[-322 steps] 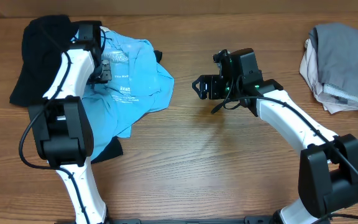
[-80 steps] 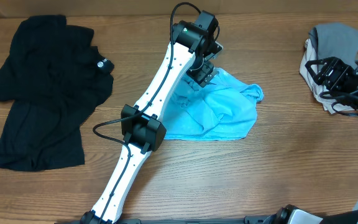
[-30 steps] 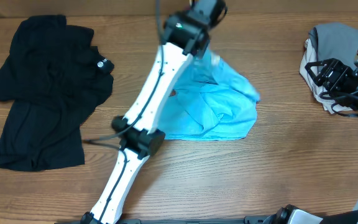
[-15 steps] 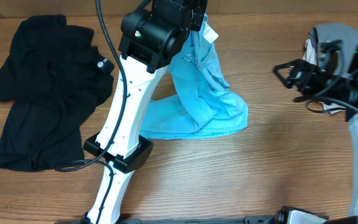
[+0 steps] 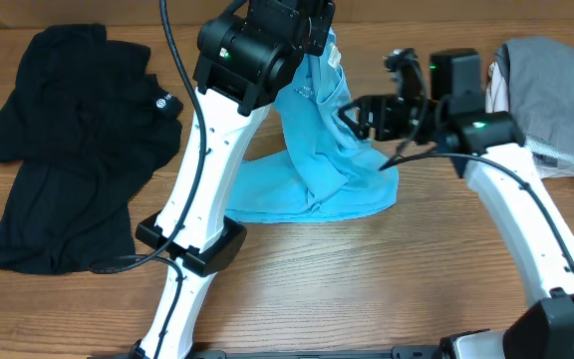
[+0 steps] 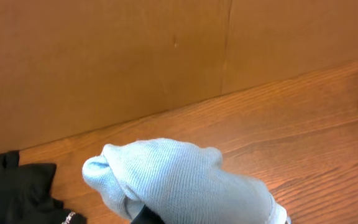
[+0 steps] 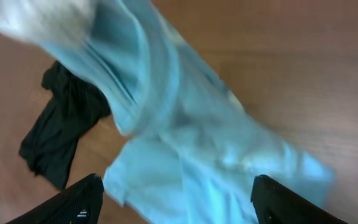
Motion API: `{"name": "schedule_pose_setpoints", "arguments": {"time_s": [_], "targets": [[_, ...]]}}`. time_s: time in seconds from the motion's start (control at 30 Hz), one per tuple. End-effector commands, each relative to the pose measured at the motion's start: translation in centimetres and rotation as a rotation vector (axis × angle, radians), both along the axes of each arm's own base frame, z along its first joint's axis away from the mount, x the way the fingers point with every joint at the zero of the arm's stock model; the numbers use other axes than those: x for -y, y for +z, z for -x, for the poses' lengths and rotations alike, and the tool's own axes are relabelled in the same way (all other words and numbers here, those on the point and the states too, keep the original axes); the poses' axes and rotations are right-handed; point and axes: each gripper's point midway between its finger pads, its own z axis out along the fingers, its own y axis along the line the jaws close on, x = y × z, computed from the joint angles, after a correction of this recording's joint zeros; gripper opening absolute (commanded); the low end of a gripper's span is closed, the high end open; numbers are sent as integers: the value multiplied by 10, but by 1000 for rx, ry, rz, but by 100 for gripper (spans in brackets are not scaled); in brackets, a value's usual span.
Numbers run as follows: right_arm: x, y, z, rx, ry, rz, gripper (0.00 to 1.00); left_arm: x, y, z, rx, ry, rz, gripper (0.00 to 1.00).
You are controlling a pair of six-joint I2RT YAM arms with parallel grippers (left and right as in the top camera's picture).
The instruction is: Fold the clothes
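Note:
The clothes, a light blue T-shirt [image 5: 319, 170], hang from my left gripper [image 5: 319, 28], which is raised at the back of the table and shut on a bunch of the fabric. The shirt's lower part still lies on the wood. In the left wrist view the bunched blue cloth [image 6: 179, 180] covers the fingers. My right gripper [image 5: 360, 116] is open just right of the hanging cloth. In the right wrist view its two dark fingertips [image 7: 74, 200] stand wide apart, with the shirt [image 7: 185, 143] spread between and beyond them and nothing gripped.
A black shirt [image 5: 68, 150] with a small white logo lies spread at the left, also seen in the right wrist view [image 7: 61, 124]. Grey and beige folded garments [image 5: 556, 90] sit at the right edge. A brown wall [image 6: 166, 50] backs the table.
My left gripper has lifted the blue shirt up off the table. My right arm has swung left from the grey garments to the hanging shirt.

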Motion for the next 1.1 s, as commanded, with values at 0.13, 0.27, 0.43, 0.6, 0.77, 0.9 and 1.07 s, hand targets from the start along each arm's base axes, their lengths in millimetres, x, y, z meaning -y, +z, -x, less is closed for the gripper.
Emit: {"name": "schedule_pose_setpoints", "arguments": {"time_s": [0.13, 0.27, 0.43, 0.6, 0.77, 0.9, 1.07], "targets": [[-19, 18, -22, 77, -183, 15, 79, -1, 1, 2, -5, 2, 17, 4], [-25, -1, -26, 53, -273, 77, 75, -1, -1, 3, -13, 2, 13, 4], [-18, -39, -36, -26, -402, 136, 60, -3, -4, 5, -28, 2, 2, 4], [0, -50, -45, -36, -485, 171, 40, -9, -9, 6, -45, 18, -18, 4], [26, -29, -51, 1, -550, 157, 10, -20, -9, 2, -50, 40, -21, 4], [57, 14, -49, 87, -592, 126, 4, -31, -11, -1, -58, 61, -25, 4], [96, 94, -30, 245, -629, 94, 4, -45, -7, -7, -47, 90, -15, 4]]}}
